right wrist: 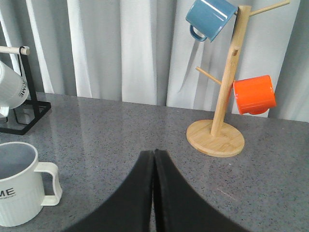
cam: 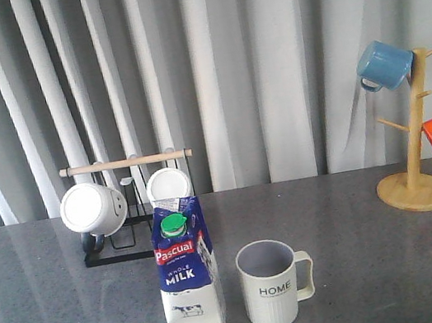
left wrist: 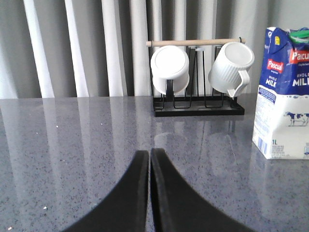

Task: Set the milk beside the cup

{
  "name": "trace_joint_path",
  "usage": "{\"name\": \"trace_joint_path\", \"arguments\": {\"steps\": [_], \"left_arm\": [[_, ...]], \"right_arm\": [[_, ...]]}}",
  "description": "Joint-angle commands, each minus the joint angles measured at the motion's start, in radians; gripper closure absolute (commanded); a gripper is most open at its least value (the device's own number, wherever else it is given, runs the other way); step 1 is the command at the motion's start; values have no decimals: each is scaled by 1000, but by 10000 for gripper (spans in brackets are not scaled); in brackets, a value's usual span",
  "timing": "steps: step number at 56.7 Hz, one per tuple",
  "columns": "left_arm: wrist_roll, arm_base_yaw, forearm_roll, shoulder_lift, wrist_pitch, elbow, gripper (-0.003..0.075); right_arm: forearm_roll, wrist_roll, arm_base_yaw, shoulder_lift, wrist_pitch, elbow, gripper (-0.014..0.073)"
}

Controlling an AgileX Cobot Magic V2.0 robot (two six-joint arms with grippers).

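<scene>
Grey tabletop (cam: pixel 77 320) carries milk (cam: pixel 188 275) upright just beside cup (cam: pixel 269 284) (placement appears met); left tool (left wrist: pixel 149 159) and right tool (right wrist: pixel 154 162) closed, empty, best kept clear of both

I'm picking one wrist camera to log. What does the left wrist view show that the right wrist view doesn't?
Only the left wrist view: the milk, standing upright, and the left pincer, shut. Only the right wrist view: the cup, the wooden mug tree holding a blue mug and an orange mug, and the right pincer, shut. Both: the black rack, curtain and grey table.
</scene>
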Motion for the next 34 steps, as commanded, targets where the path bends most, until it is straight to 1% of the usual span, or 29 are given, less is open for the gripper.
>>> {"name": "trace_joint_path", "arguments": {"steps": [1,34], "left_arm": [[5,2,2,-50,-45,-19,726],[9,0,-6,-50,-45,-22,726]], "right_arm": [[-11,-2,-6,-7,-69,-29,602],[-11,-2,-6,-8,-69,-29,602]]}}
